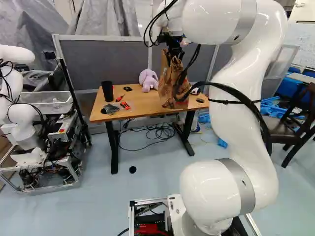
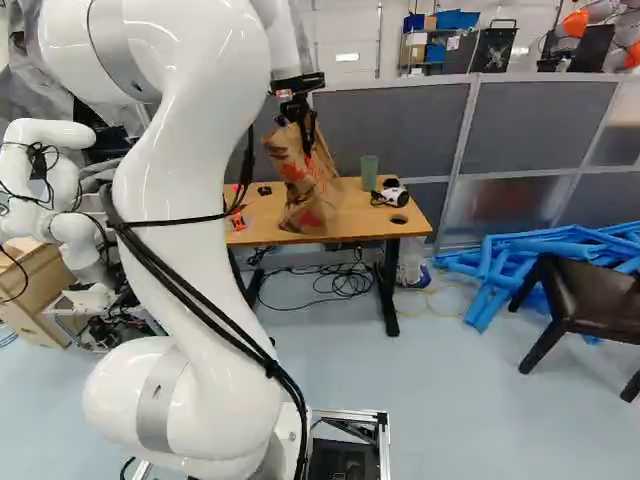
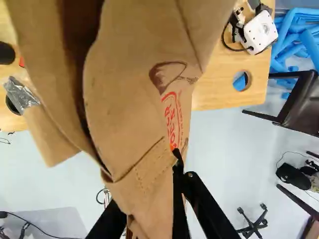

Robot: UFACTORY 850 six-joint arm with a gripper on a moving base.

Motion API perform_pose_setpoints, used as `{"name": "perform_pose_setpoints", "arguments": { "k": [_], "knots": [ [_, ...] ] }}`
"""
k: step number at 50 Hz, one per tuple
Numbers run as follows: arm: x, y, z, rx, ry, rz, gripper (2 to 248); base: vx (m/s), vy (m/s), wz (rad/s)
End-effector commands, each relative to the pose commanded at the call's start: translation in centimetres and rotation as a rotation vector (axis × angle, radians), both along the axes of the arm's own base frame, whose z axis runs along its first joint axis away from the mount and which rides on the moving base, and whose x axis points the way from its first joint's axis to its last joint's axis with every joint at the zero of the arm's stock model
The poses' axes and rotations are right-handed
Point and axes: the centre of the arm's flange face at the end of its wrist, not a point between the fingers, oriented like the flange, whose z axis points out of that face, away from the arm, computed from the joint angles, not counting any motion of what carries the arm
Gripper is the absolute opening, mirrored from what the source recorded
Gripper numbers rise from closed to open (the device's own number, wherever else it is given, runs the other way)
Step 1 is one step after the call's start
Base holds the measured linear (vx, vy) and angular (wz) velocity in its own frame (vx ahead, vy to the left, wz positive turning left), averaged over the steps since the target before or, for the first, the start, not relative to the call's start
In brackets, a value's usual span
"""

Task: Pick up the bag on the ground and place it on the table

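paper bag (image 2: 308, 190) is at the desk's (image 2: 370, 224) front edge, long axis roughly vertical, can't tell if the bottom's touching. end effector (image 2: 299, 122) is clamped on its top end, pointing down, arm (image 2: 190, 170) arched up and over.

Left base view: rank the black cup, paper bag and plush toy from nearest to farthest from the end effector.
1. Paper bag: gripped in the end effector.
2. Plush toy: on the table, just left of the bag in this view.
3. Black cup: near the table's left end in this view.
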Motion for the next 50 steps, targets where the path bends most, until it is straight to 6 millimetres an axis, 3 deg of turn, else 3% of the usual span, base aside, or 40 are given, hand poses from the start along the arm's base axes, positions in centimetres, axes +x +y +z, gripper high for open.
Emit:
{"name": "perform_pose_setpoints", "arguments": {
  "k": [12,50],
  "knots": [
    [0.0,0.0,0.0,0.0,0.0,0.0,21,0.126,0.034,-0.031],
    [0.0,0.0,0.0,0.0,0.0,0.0,21,0.0,0.0,0.001]
  ]
}}
